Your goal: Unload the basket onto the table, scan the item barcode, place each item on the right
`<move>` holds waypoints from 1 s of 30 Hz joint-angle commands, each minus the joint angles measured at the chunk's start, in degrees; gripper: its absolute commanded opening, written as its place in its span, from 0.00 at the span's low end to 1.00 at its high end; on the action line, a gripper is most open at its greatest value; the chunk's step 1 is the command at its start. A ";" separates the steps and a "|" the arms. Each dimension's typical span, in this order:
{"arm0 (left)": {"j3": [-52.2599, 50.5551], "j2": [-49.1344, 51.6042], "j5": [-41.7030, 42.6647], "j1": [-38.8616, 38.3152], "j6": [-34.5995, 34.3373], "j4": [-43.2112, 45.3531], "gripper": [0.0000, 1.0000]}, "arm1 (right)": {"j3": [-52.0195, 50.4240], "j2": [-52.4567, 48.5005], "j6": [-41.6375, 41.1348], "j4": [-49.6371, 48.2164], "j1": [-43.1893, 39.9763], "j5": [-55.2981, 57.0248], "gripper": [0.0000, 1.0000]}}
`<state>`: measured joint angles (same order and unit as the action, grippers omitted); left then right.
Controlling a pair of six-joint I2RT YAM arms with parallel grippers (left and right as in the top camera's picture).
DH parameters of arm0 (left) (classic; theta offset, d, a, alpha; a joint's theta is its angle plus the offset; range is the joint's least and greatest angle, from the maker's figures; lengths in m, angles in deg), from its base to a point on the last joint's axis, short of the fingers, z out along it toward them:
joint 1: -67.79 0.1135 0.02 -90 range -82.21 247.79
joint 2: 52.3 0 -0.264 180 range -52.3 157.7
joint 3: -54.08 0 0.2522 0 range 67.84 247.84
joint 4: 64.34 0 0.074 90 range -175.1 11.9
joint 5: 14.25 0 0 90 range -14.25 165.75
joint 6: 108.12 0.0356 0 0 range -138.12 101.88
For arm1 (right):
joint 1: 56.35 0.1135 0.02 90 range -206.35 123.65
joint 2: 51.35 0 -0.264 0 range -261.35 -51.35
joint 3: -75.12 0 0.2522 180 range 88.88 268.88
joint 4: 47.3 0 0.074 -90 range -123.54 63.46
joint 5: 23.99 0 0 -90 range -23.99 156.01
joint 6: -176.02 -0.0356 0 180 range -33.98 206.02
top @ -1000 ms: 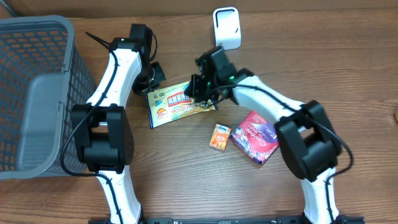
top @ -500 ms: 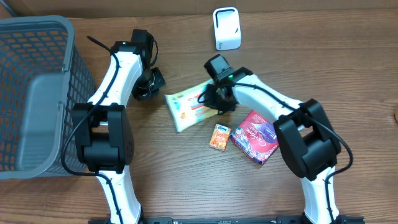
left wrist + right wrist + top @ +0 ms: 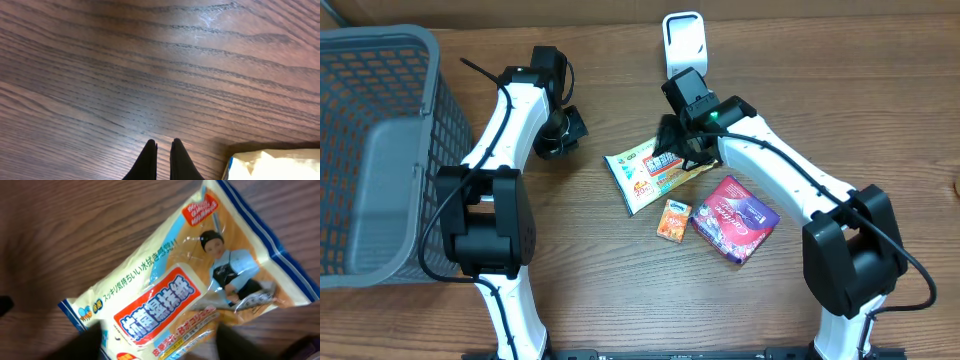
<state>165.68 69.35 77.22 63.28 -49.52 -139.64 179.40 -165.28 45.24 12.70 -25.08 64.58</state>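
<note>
**A:** Near the tabletop's (image 3: 600,290) far edge, overhead, the scanner (image 3: 684,45) stands upright. The wipes packet (image 3: 655,172) lies flat mid-tabletop under the right gripper (image 3: 675,140). It's front side up, so I guess the barcode's underneath?

**B:** Probably. Left wrist view: left gripper (image 3: 163,145) pinched shut, empty, parked aside over bare tabletop.

**A:** Right wrist view: fingers look spread wide, gripping nothing, packet loose below.

packet (image 3: 200,265), red label (image 3: 159,304) 抗菌濕拭紙 (Japanese line above)

Wipes packet (image 3: 165,280) — lower edge cropped, small print unreadable; right pincer (image 3: 160,342) blurred (two dark smears).
</note>
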 commanded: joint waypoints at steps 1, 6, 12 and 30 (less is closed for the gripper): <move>-0.31 -0.02 1.09 -0.42 -0.31 0.26 0.08 | -0.24 -1.95 -7.13 -0.31 0.57 -1.18 0.93; -0.31 -0.02 1.09 -0.42 -0.31 0.26 0.08 | -0.31 -5.77 -15.61 -0.52 1.38 -1.25 0.98; -0.31 -0.02 1.07 -0.39 -0.31 0.26 0.09 | -0.31 -8.52 -18.01 -1.88 2.29 -1.25 1.00; -0.31 -0.02 0.90 -0.44 1.01 0.07 0.09 | -0.42 -12.79 -22.01 -3.04 2.73 4.66 0.39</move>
<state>165.68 69.35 77.66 63.28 -49.30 -139.60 179.51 -174.64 23.84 8.61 -22.41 66.11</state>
